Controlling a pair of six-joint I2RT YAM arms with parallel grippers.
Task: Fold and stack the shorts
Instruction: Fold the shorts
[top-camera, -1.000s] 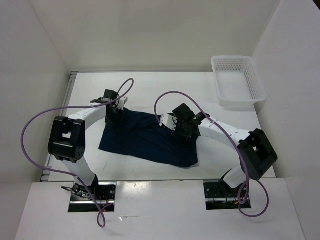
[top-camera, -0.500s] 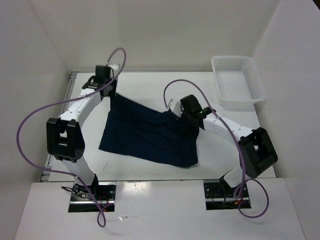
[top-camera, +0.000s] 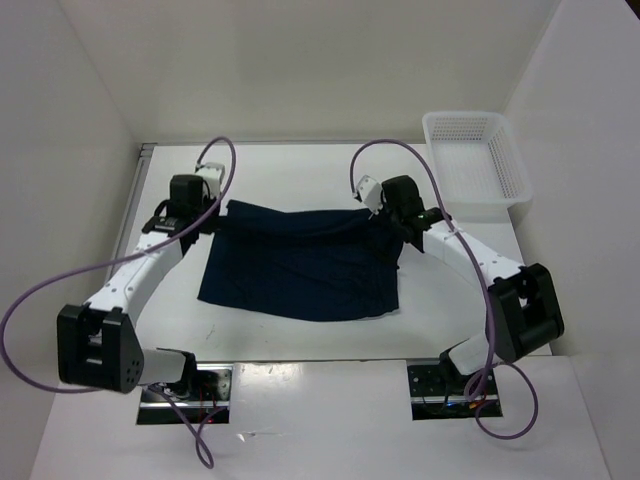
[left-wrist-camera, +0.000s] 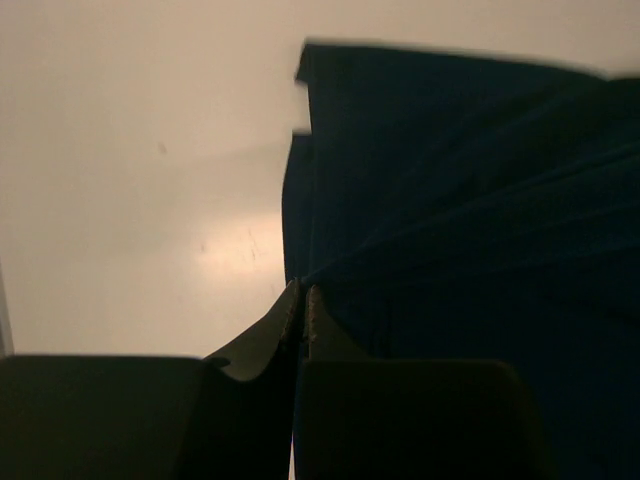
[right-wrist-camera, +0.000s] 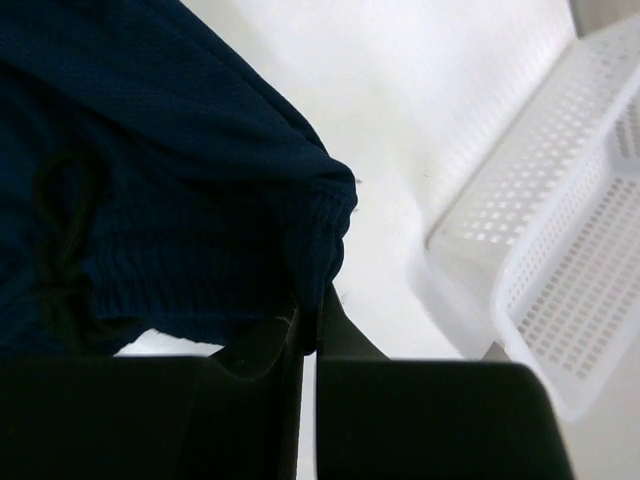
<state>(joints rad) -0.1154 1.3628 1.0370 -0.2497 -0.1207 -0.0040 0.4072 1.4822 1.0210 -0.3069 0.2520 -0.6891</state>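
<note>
Top external view: the shorts (top-camera: 300, 268) lie spread across the middle of the table (top-camera: 290, 170), their upper edge pulled straight between the two arms and their lower edge flat. The left gripper (top-camera: 212, 216) is clamped on the upper-left corner. Its wrist picture is dim and blurred, but shows the fingertips pressed together on the fabric edge. The right gripper (top-camera: 388, 218) is clamped on the ribbed waistband at the upper-right corner, with cloth draped over its tips. A dark drawstring (right-wrist-camera: 58, 235) is barely distinguishable. The white mesh basket (top-camera: 478, 208) sits at upper right, apart from the shorts, and is cut off in the right wrist view.
</note>
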